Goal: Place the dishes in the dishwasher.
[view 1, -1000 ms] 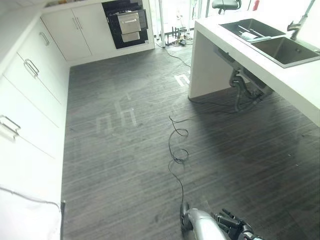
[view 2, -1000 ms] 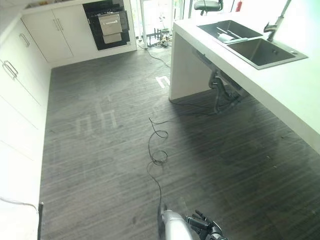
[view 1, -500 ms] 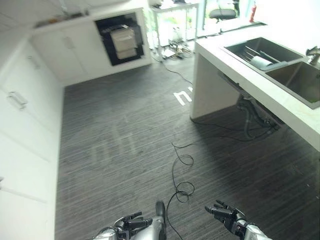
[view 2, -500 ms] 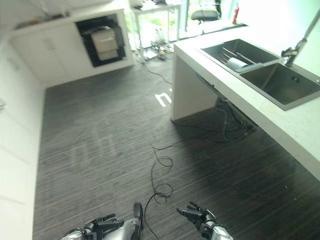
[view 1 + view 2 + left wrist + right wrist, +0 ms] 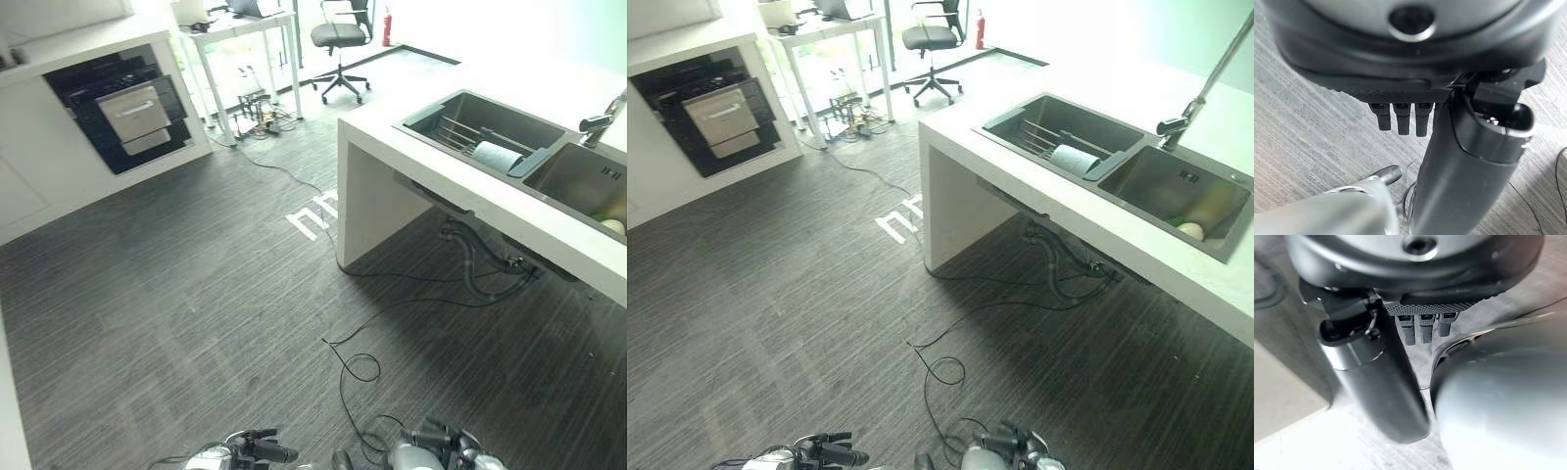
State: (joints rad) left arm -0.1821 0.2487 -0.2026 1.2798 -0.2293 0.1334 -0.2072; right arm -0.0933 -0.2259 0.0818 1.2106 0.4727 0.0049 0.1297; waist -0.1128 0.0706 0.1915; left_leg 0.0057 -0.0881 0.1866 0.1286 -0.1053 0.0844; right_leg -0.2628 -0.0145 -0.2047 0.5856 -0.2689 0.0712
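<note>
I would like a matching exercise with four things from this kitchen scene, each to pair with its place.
Things:
1. white roll
2. office chair
3. dishwasher
4. faucet

Places:
A. in the dark opening of the far cabinet wall
B. on the rack in the left sink basin
C. by the desk, far end of the room
D. on the counter behind the sink

Pairs: 1-B, 2-C, 3-A, 4-D
</note>
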